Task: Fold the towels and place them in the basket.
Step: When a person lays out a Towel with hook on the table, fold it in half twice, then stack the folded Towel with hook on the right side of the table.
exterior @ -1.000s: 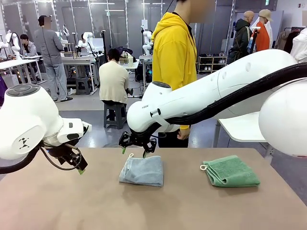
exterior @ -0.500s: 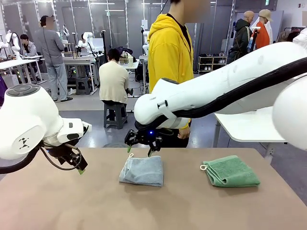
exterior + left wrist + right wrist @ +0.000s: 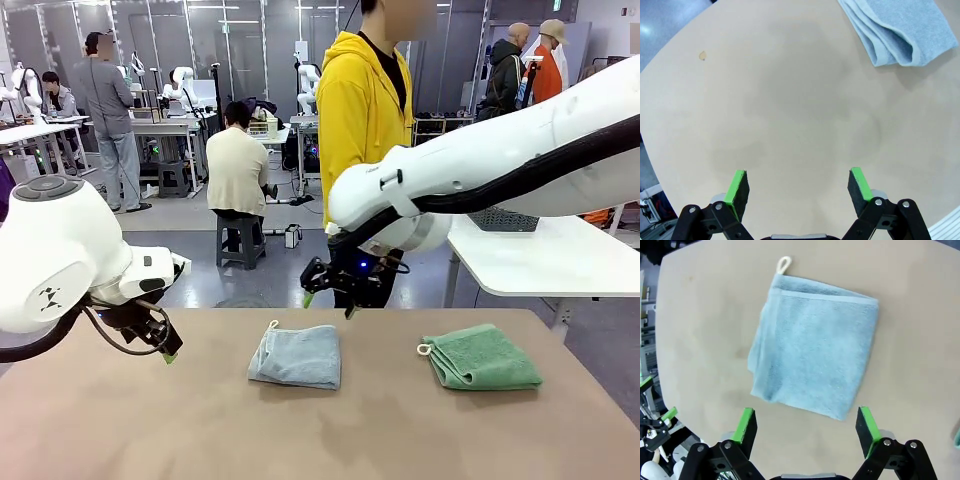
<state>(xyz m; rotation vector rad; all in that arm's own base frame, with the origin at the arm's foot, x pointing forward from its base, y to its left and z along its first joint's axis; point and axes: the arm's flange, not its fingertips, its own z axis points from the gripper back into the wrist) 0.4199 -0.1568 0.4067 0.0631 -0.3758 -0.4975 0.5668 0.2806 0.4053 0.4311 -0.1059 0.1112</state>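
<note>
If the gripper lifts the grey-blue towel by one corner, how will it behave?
The grey-blue towel is soft terry folded in loose layers, so it would probably sag and unfold. It looks light. Pushed across the table, it would likely bunch rather than slide.

Both white arms hover, each black green-padded gripper spread wide and empty: left gripper (image 3: 160, 343) and right gripper (image 3: 327, 301) raised about equally high.

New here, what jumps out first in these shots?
Two folded towels on the tan table: a grey-blue towel mid-table and a green towel to its right. The right pincer hangs open above the table's far edge, empty; the left pincer hovers open at the left.
</note>
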